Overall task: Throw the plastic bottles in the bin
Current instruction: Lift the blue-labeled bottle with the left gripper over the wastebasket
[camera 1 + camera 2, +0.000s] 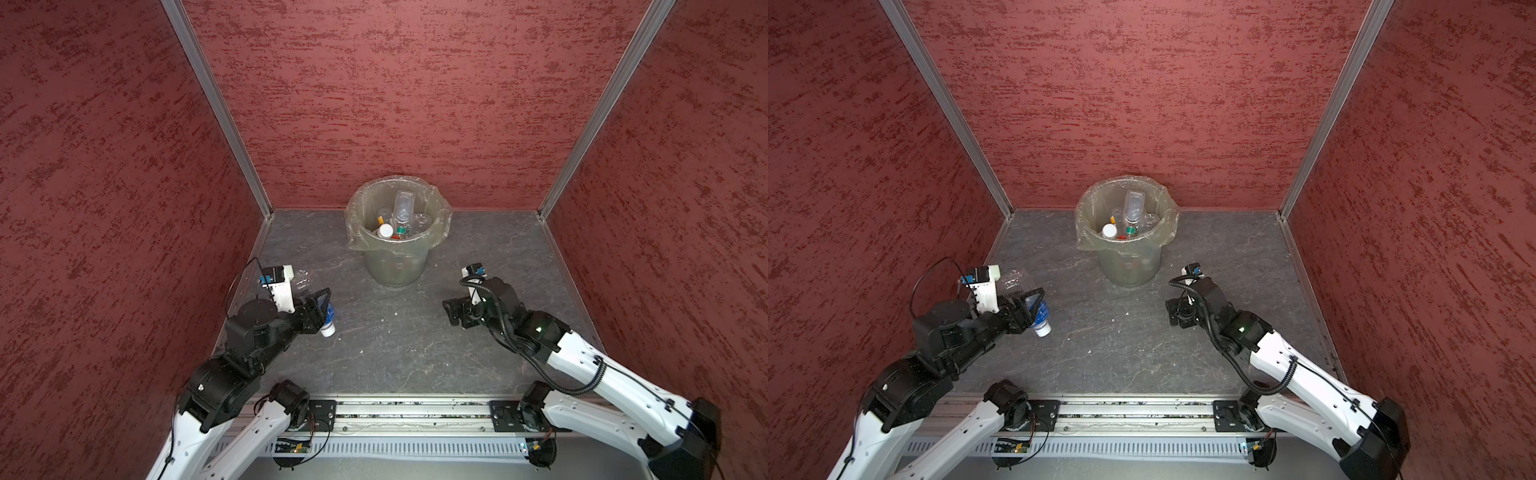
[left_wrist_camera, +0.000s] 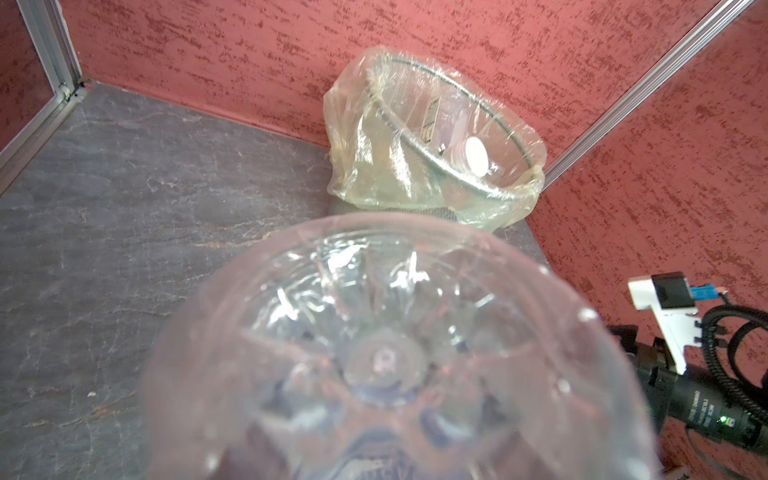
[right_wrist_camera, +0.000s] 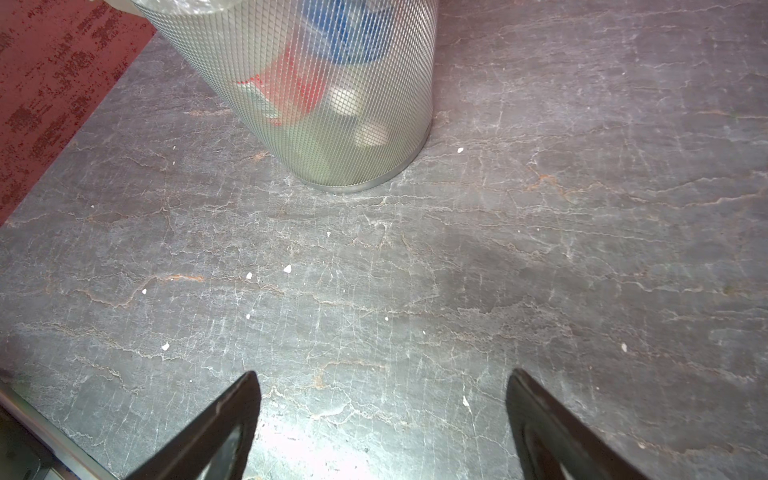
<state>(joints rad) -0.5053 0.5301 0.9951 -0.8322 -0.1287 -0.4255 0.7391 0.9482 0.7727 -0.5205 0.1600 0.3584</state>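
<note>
While the left tool point(image 1: 320, 308) grips the bottle point(image 1: 329, 316), lift it over the bin point(image 1: 395, 266) by the tabletop's point(image 1: 395, 345) back edge. The right tool point(image 3: 382, 374) is wide, empty.

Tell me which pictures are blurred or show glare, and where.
Left wrist view: the held bottle is close and out of focus, the bin behind sharper. Right wrist view: glare on the table near the right end effector. Both top views: sharp, walls splay outward.
</note>
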